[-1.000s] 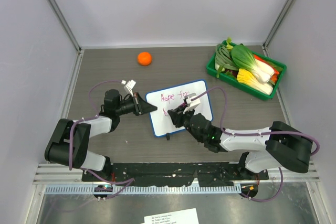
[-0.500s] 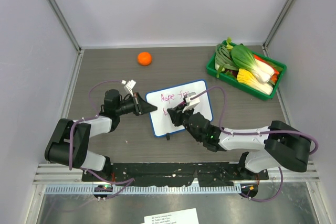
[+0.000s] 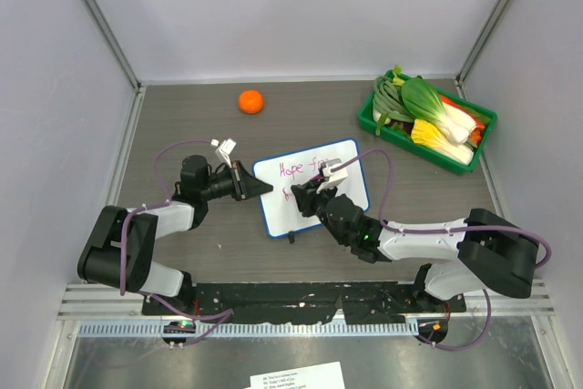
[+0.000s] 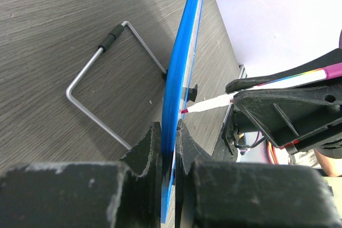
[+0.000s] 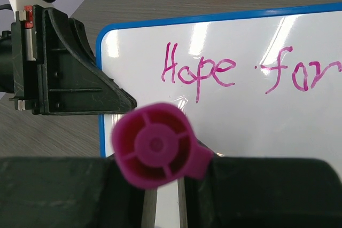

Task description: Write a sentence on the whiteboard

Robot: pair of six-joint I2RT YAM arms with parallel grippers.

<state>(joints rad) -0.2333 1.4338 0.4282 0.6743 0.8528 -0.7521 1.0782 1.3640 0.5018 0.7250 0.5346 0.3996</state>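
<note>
R hand (image 3: 308,195) gripping marker (image 5: 155,145) edged left; L hand (image 3: 258,186) clamps whiteboard (image 3: 344,158); orange (image 3: 250,101) beyond.

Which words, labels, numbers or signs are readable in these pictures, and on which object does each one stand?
"Hope for": pink handwritten marker words on the small white board with a thin blue frame, clear in the right wrist view.
Short pink stroke below them on the same board, top view: too small to read.
Printed lines on the white paper sheet at the near edge, top view: too small to read.
</note>
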